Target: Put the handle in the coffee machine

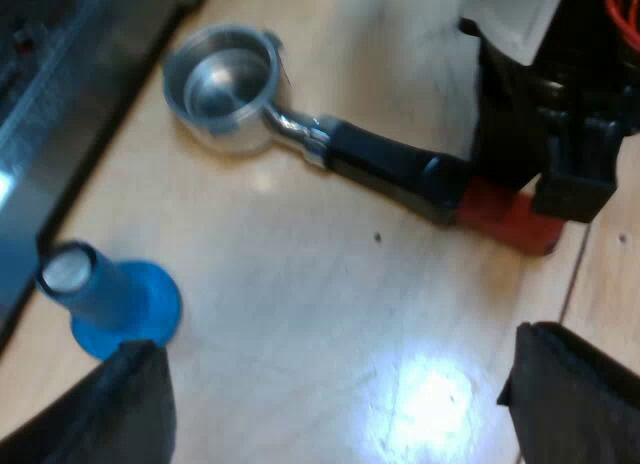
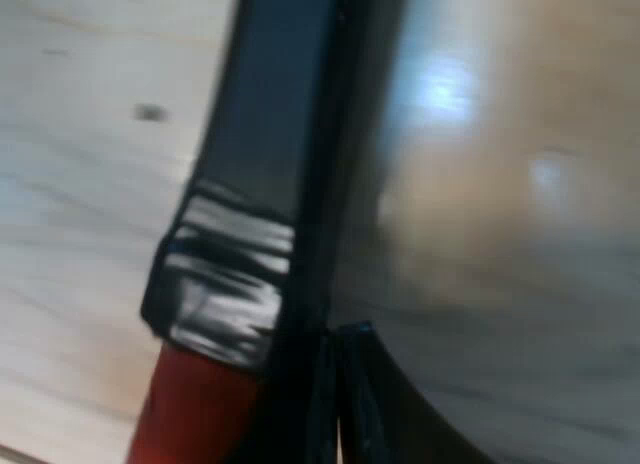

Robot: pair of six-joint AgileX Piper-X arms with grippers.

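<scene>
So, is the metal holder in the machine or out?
Out. The holder lies on the table, with the right gripper at its red end.

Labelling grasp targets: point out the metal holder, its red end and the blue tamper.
metal holder (image 1: 222, 82): left wrist view, inside its bowl.
red end (image 1: 500, 216): left wrist view, middle of the tip.
blue tamper (image 1: 102, 292): left wrist view, its stem.

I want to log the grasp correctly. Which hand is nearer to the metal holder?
Right. The right hand is at the red end of the metal holder; the left hand hovers open over the table, apart from it.
</scene>
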